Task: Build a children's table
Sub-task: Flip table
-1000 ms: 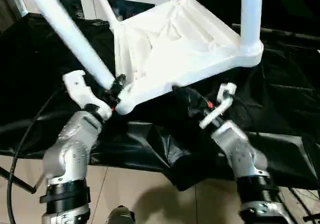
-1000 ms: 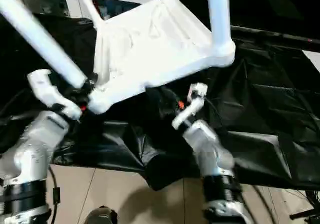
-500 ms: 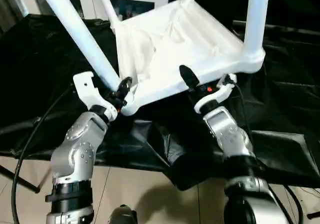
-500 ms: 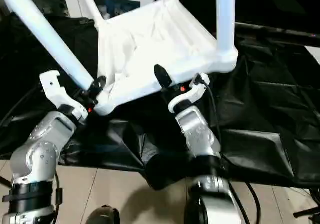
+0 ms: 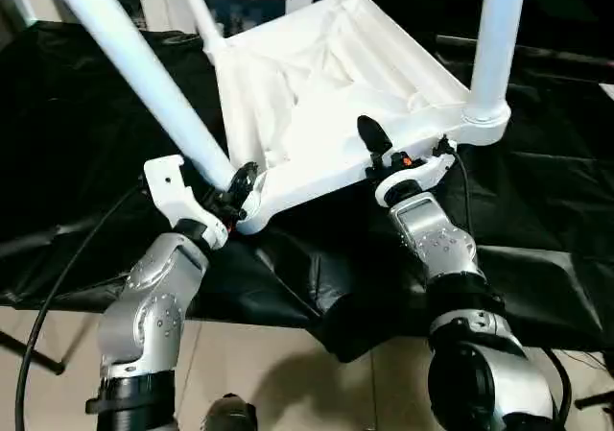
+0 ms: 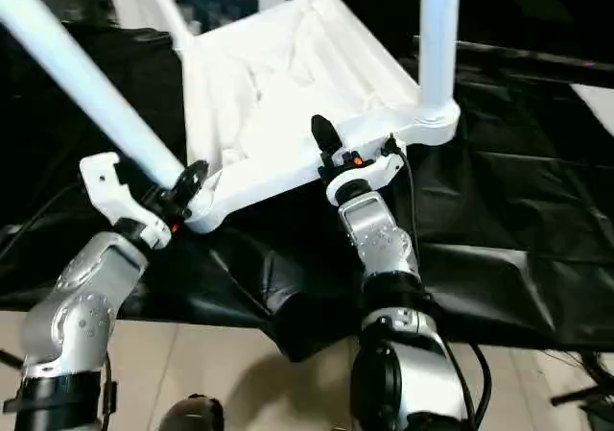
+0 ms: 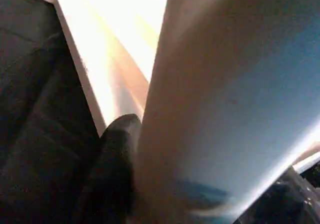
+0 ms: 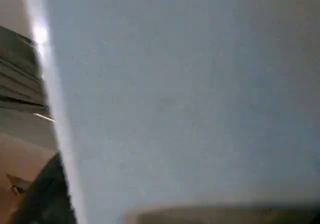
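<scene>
Four white legs [image 5: 144,71] rising from an upturned ribbed table [image 5: 326,95], tilted on black cloth [image 5: 547,210], left claw [image 5: 235,189] clamped on one leg, right claw [image 5: 384,153] at the rim.

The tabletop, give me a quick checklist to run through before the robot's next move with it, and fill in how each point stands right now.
1. Left gripper closed on the near left leg just above its corner socket: ok.
2. Right gripper gripping the tabletop front rim: cannot tell; one finger rises over the rim, the other is hidden.
3. Near right leg seated upright in its socket: ok.
4. Two far legs in place: cannot tell; only their bases show.
5. Tabletop level: not ok; it sits upside down, tilted, far edge higher.
6. Black cloth free of the grippers: ok.
</scene>
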Available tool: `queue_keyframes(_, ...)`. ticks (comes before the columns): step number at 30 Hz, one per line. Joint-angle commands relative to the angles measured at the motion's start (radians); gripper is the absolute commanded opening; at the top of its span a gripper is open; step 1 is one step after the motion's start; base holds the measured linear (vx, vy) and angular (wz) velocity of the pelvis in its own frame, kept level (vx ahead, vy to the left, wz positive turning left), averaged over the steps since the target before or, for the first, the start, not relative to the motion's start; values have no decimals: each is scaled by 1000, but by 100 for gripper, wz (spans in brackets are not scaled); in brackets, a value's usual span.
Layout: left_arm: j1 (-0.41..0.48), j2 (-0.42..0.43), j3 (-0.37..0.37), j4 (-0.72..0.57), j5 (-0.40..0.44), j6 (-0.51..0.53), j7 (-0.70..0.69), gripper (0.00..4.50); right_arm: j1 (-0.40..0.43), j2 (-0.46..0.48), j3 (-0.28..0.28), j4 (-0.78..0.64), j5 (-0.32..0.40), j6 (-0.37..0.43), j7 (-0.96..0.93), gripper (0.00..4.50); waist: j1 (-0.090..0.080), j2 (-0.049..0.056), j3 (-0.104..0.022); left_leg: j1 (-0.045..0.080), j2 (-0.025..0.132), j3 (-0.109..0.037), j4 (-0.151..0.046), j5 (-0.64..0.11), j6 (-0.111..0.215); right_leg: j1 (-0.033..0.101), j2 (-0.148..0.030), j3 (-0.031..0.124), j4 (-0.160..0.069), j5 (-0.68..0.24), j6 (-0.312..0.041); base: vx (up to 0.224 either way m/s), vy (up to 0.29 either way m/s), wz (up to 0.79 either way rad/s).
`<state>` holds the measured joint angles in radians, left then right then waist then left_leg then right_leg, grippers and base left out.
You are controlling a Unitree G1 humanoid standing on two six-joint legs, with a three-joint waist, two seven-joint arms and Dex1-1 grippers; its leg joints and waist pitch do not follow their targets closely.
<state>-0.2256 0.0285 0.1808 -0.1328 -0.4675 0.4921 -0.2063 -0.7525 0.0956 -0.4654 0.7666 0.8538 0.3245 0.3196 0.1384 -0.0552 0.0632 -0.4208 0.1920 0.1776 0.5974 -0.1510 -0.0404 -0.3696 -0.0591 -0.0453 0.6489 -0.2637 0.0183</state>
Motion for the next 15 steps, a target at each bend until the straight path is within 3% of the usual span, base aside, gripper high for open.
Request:
queue_keyframes(1, 5, -28, -17, -51, -61, -16, -45, 229, -22, -5, -7, 16, -8, 15, -2, 352, -1, -3, -83, 44, 43, -8, -58, -7, 19, 36, -77, 33, -49, 248, -157, 0, 0, 0)
queue_keyframes(9, 7, -28, -22, -51, -54, -18, -40, 229, -15, -11, 0, 16, -18, 19, 9, 276, -1, -3, -78, 47, 46, -8, -67, -81, -26, 30, -79, 35, -61, 134, -143, 0, 0, 0)
queue_keyframes(11, 4, -26, -24, -48, -44, -18, -33, 299, -18, -16, -4, 22, -20, 13, 7, 258, -2, 3, -78, 48, 46, -9, -68, -89, -34, 28, -79, 36, -62, 131, -138, 0, 0, 0)
queue_keyframes(15, 1, -21, -24, -52, -68, 13, -44, 329, -23, -30, -21, 25, -25, -23, -12, 224, 3, 2, -81, 50, 45, -6, -66, -97, -55, 26, -79, 36, -59, 143, -153, 0, 0, 0)
